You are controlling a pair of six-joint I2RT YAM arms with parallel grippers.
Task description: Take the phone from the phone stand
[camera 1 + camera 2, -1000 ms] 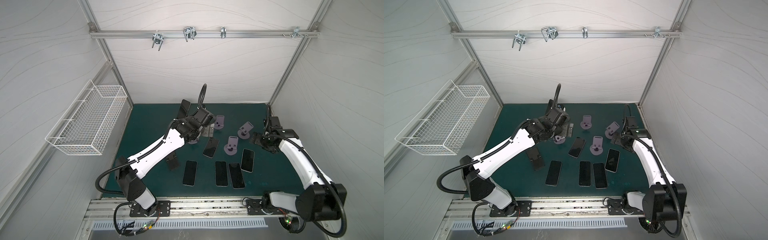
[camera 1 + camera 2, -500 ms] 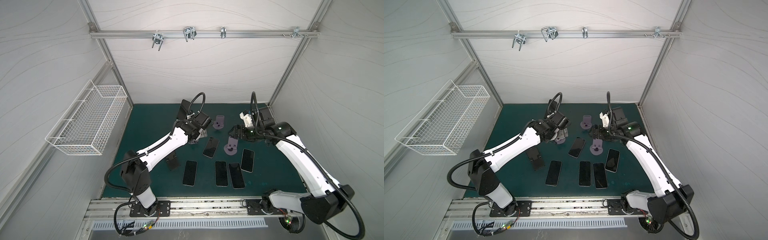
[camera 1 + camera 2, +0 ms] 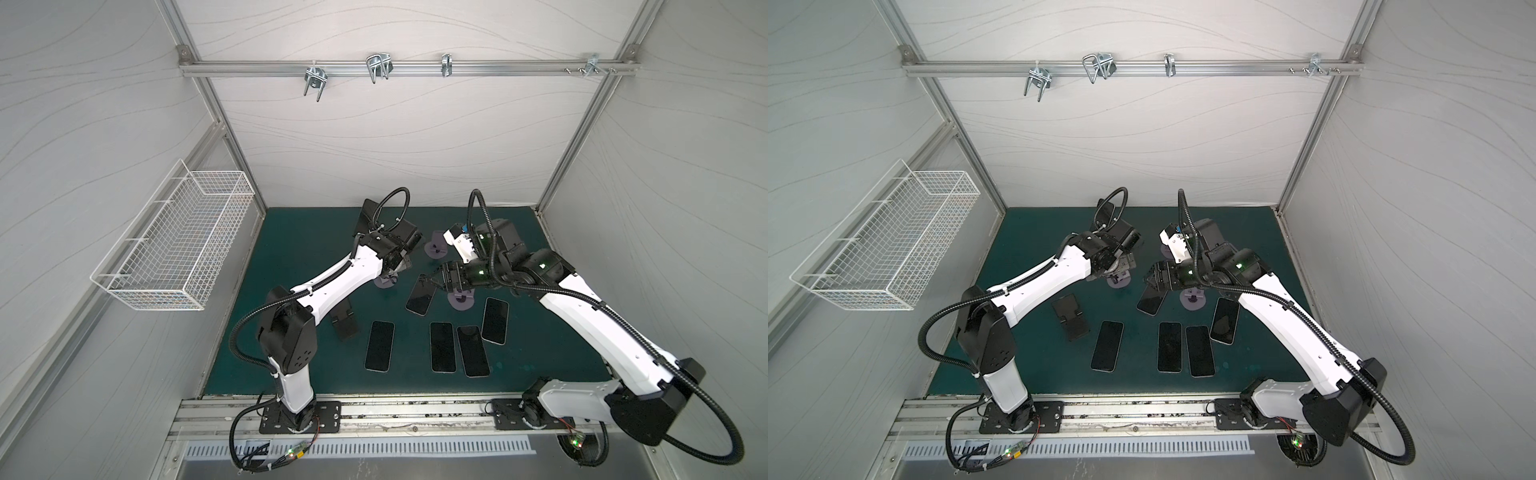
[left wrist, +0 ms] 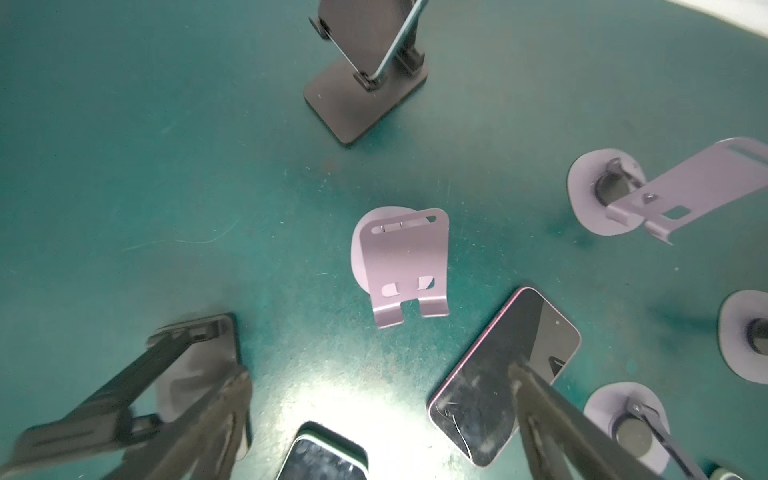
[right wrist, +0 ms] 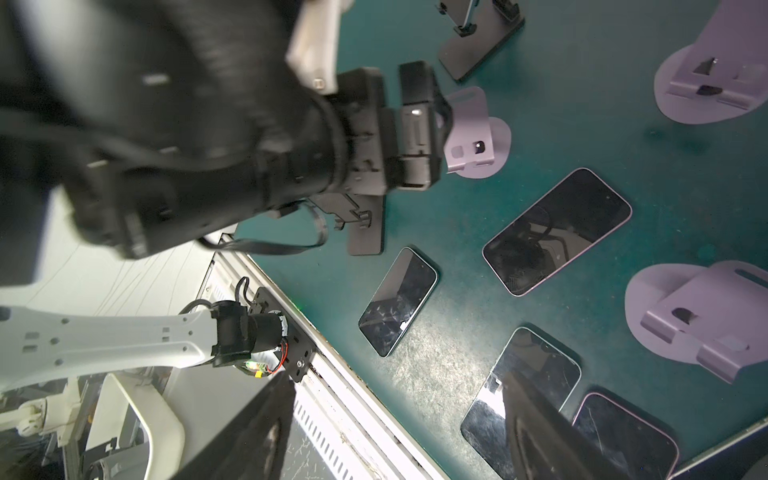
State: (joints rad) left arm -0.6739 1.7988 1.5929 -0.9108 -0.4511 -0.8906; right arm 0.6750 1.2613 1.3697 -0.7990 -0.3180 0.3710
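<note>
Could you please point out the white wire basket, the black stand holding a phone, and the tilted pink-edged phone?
White wire basket (image 3: 174, 249): in a top view, mesh wall.
Black stand holding a phone (image 4: 353, 112): left wrist view, flat base.
Tilted pink-edged phone (image 3: 419, 302): in a top view, screen.

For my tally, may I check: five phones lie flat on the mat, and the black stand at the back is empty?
Not quite: the black stand at the back holds a phone, as the left wrist view shows. Five phones do lie flat on the mat.
</note>
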